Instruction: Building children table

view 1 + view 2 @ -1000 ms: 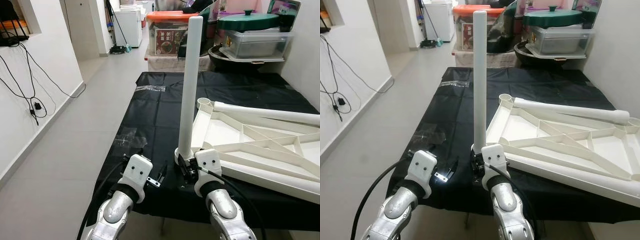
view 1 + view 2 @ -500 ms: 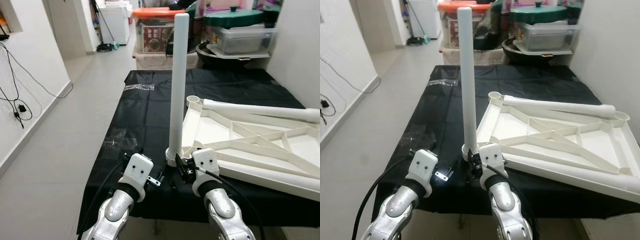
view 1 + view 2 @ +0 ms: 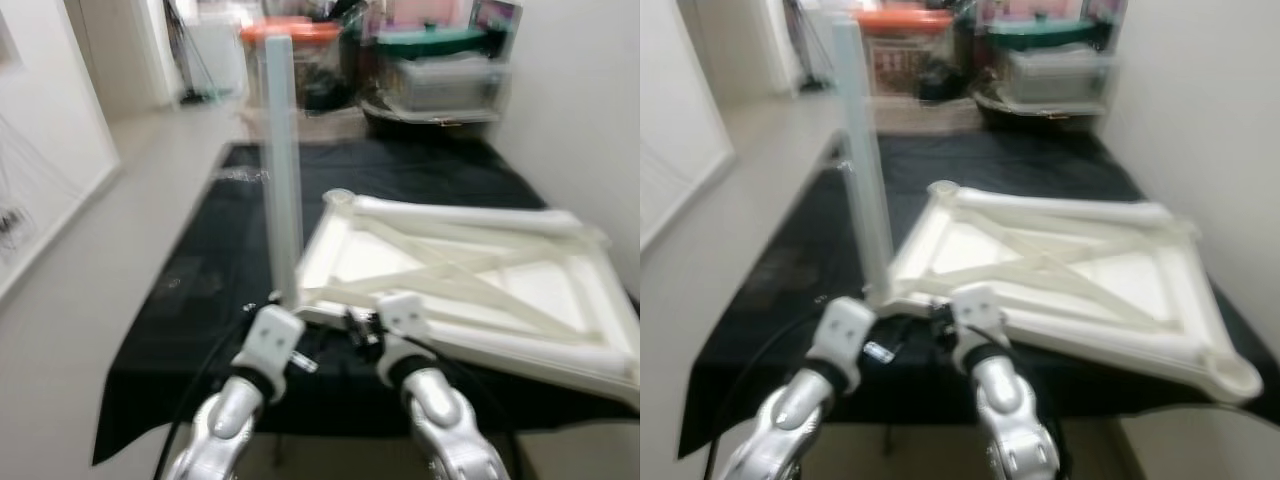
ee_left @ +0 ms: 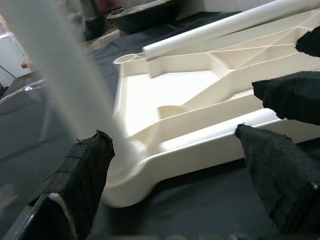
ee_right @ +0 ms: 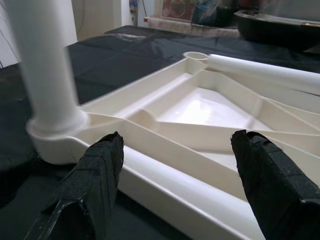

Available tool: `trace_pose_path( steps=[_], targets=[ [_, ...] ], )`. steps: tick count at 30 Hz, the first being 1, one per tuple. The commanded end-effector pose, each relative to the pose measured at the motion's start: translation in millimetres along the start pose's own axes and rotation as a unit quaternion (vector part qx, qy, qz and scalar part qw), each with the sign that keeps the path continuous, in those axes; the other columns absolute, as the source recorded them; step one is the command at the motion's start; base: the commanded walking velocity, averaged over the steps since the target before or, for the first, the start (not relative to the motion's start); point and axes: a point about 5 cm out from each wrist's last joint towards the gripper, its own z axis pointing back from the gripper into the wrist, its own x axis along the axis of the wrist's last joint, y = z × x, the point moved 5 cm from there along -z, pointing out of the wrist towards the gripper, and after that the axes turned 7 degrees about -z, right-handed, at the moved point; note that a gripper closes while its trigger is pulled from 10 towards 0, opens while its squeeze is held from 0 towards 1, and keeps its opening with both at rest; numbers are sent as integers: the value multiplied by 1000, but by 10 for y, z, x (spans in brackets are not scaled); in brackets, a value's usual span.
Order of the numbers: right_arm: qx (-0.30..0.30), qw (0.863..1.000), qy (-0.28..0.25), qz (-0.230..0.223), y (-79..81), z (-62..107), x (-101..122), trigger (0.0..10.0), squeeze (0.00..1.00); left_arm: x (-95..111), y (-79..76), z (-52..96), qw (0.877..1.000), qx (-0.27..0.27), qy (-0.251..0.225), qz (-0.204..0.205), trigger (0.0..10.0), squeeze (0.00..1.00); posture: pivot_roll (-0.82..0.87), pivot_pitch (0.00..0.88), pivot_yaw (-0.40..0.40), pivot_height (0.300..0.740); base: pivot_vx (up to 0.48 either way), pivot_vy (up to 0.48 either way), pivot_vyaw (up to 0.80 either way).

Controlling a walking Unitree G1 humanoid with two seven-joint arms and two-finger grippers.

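presently, our entries for this moment:
table top: the white table top point(image 3: 470, 270) lies underside up on the black cloth point(image 3: 200, 270), toward the right.
upright leg: one upright leg point(image 3: 282, 170) stands in the near left corner socket.
loose leg: a loose leg point(image 3: 450, 214) lies across the far edge of the top.
progress: we judge one leg seated and the others left to fit; the head views are blurred.
left gripper: our left gripper point(image 4: 180, 165) hangs just before the near left corner, fingers spread, holding nothing.
right gripper: our right gripper point(image 5: 175, 175) faces the near edge rail, fingers spread wide, empty.
views: the wrist views show the socket base blurred; the head views add storage bins point(image 3: 440, 70) at the far end.
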Motion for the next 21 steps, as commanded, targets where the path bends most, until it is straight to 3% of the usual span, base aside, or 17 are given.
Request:
trace_pose_path(
  steps=[1, 10, 16, 21],
  targets=[
    [-2, 1000, 7, 0, -18, 12, -37, 10000, 0, -17, -54, -1, 1000, -9, 5, 4, 10000, 0, -34, 0, 17, 740, 0, -480, 0],
    [3, 1000, 9, 6, 21, 11, -46, 10000, 0, -28, -43, 9, 1000, -9, 5, 7, 10000, 0, -33, 0, 17, 740, 0, -451, 0],
    [4, 1000, 9, 4, 23, 12, -47, 10000, 0, -33, -35, 12, 1000, -9, 5, 15, 10000, 0, -37, 0, 17, 740, 0, 0, 0],
    [0, 999, -11, -35, -36, 2, 32, 10000, 0, -32, -47, 11, 1000, -11, 6, 22, 10000, 0, -36, 0, 15, 740, 0, 0, 0]
  ],
)
